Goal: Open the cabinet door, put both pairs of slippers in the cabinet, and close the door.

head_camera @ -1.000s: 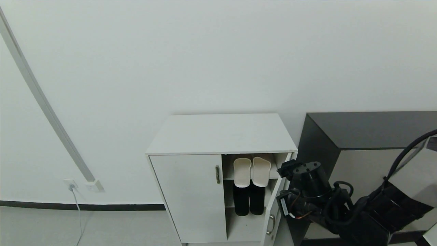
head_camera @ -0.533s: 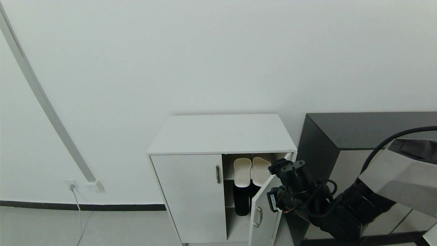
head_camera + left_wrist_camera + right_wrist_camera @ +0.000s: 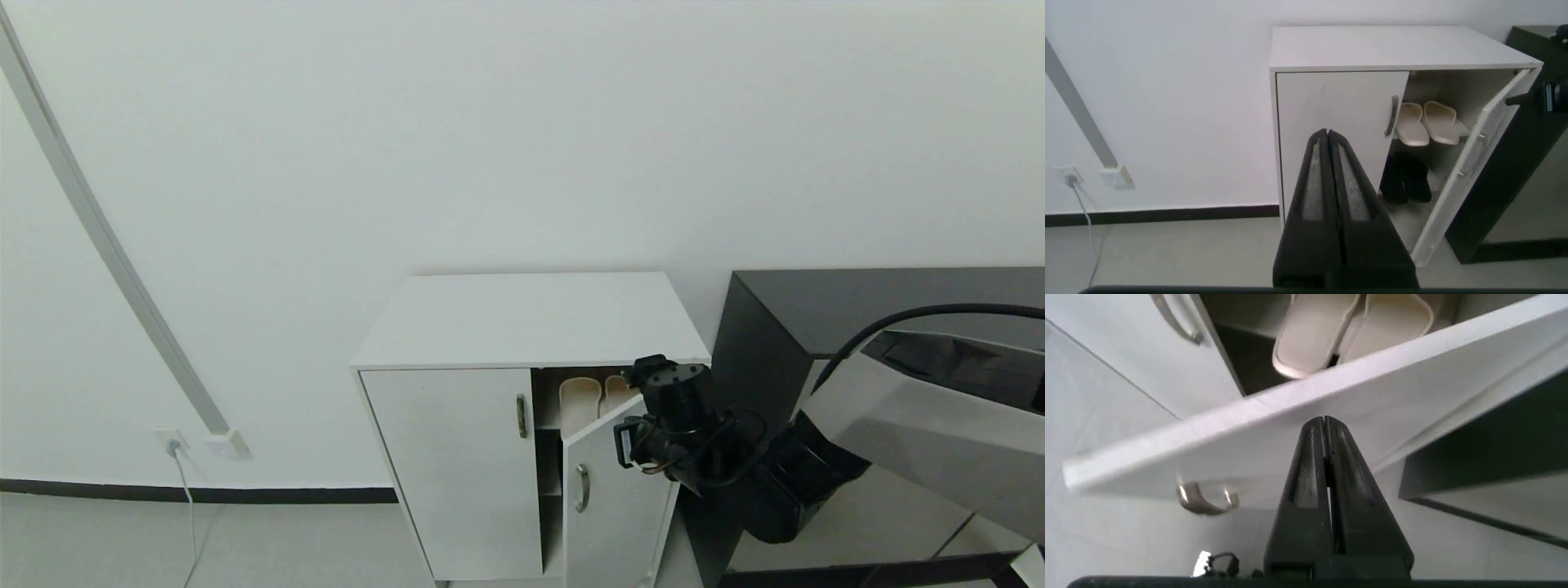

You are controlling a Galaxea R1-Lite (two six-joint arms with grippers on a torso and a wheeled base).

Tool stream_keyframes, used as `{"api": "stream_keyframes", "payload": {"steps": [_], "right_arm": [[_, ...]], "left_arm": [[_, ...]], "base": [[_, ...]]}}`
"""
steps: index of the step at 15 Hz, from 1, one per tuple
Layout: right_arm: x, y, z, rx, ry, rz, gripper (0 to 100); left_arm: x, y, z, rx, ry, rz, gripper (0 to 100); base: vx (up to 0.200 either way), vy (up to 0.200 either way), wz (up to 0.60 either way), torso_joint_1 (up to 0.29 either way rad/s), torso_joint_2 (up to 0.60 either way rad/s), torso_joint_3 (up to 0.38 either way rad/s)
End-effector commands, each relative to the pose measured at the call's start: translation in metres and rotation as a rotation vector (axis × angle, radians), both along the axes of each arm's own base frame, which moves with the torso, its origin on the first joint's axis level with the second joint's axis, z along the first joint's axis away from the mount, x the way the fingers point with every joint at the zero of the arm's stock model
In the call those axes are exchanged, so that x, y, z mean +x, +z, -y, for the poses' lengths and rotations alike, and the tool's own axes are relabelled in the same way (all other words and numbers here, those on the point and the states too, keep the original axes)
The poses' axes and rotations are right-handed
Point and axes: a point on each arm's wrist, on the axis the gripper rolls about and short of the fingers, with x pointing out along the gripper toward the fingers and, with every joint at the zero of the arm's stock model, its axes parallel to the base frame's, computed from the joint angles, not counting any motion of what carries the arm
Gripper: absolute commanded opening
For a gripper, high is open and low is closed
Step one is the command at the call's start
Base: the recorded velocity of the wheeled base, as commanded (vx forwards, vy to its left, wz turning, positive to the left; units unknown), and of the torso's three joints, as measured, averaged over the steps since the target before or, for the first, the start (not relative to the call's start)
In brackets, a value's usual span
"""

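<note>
a plain white wall point(image 3: 522, 122) runs down to a dark skirting strip point(image 3: 245, 495) and a grey floor point(image 3: 122, 547). against the wall stands the white cabinet point(image 3: 531, 318).

its right door point(image 3: 620, 506) is partly open, swung out at an angle from the front, with a narrow gap beside the left door point(image 3: 449, 465), which is flat shut. each door has a small metal handle, the right door's handle point(image 3: 580, 487) lower than the left door's handle point(image 3: 520, 416).

both pairs are inside. the white slippers point(image 3: 1425, 122) lie side by side on the upper shelf, heels towards the opening. the black slippers point(image 3: 1406, 177) sit on the shelf below them.

the right gripper point(image 3: 1325, 429) has its fingers pressed together, holding nothing. its tips are at the outer face of the right door, just under the door's top edge and above the handle. whether they touch the panel is hard to tell.

the left gripper point(image 3: 1328, 139) has its fingers closed together too, empty, and is held well back from the cabinet, pointing towards its front.

a black sideboard point(image 3: 857, 306) stands just beside the cabinet on the right. on the left, a grey conduit point(image 3: 106, 245) slants down the wall to a socket point(image 3: 169, 441) with a cable point(image 3: 189, 506) plugged in.
</note>
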Motion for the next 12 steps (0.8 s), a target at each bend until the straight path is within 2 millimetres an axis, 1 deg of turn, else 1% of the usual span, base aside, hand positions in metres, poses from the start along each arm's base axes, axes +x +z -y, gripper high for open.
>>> {"api": "stream_keyframes", "payload": {"steps": [1,7,12], "right_arm": [[0.015,-0.01,-0.004,0.005,-0.015,0.005,0],[0.053,-0.028,-0.009,0.027,-0.052,0.043,0],[0.069,-0.028,-0.007,0.047,-0.071,0.068,0]], "left_arm": [[0.0,0.0,0.0,0.0,0.002,-0.003,0],[0.0,0.0,0.0,0.0,0.0,0.0,0],[0.0,0.0,0.0,0.0,0.0,-0.003,0]], "base": [[0.0,0.0,0.0,0.0,0.0,0.0],[0.0,0.0,0.0,0.0,0.0,0.0],[0.0,0.0,0.0,0.0,0.0,0.0]]}}
